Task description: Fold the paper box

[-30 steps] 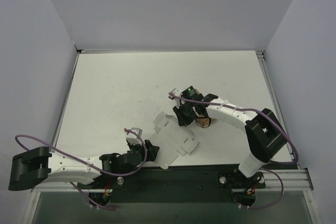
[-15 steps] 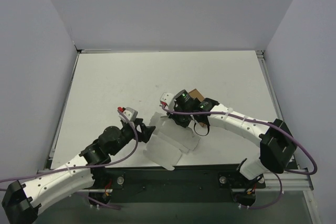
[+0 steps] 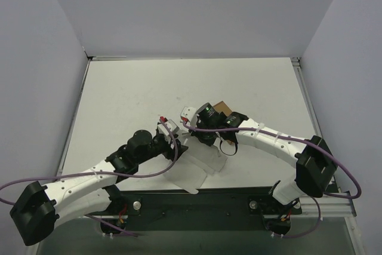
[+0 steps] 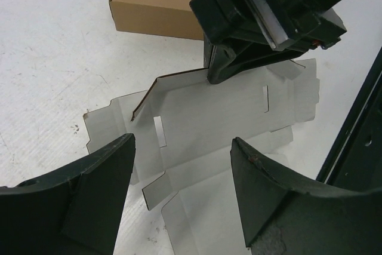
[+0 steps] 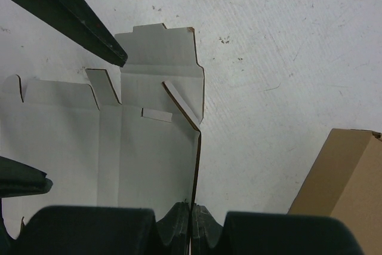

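The paper box [image 3: 194,171] lies near the worktop's [image 3: 131,100] front edge, one side lifted. The right end effector [image 5: 192,222] is clamped shut on that edge. The left end effector [image 4: 182,147] has swung in above the blank, open and empty, likely to crease a fold.

The paper box [image 4: 209,117] is thin card, grey-white, smooth and dull, with brown cut edges. The small brown box [image 4: 152,1] is plain, dull cardboard. The white surface [image 4: 48,58] looks a bit rough and speckled. The left tool [image 4: 182,144] and the right tool [image 5: 192,210] look like dull black plastic, a little scuffed.
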Motion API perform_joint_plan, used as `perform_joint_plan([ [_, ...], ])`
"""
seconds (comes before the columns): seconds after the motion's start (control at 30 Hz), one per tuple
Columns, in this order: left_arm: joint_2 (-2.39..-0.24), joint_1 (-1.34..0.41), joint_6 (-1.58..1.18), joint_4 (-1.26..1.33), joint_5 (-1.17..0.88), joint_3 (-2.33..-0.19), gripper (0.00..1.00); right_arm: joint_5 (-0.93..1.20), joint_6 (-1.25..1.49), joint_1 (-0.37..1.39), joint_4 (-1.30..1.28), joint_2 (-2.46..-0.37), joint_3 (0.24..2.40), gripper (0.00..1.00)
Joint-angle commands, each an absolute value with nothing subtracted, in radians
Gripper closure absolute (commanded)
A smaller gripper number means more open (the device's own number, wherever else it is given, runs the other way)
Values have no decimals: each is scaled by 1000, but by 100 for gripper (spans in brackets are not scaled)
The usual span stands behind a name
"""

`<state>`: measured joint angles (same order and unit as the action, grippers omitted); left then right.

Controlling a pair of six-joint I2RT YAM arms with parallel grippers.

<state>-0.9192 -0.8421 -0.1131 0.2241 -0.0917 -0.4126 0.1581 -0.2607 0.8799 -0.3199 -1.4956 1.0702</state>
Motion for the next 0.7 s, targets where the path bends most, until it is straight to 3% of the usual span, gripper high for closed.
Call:
perform_joint_plan([
  [0.0, -956, -833, -58, 322, -115, -466, 25, 190, -273, 894, -385, -1459, 1101, 100],
  [0.2, -1028, -831, -31, 382, -118, -476, 28, 199, -272, 894, -387, -1460, 1101, 100],
  [0.67, -1129, -833, -22, 474, -160, -463, 62, 199, -267, 887, -382, -1459, 1101, 100],
])
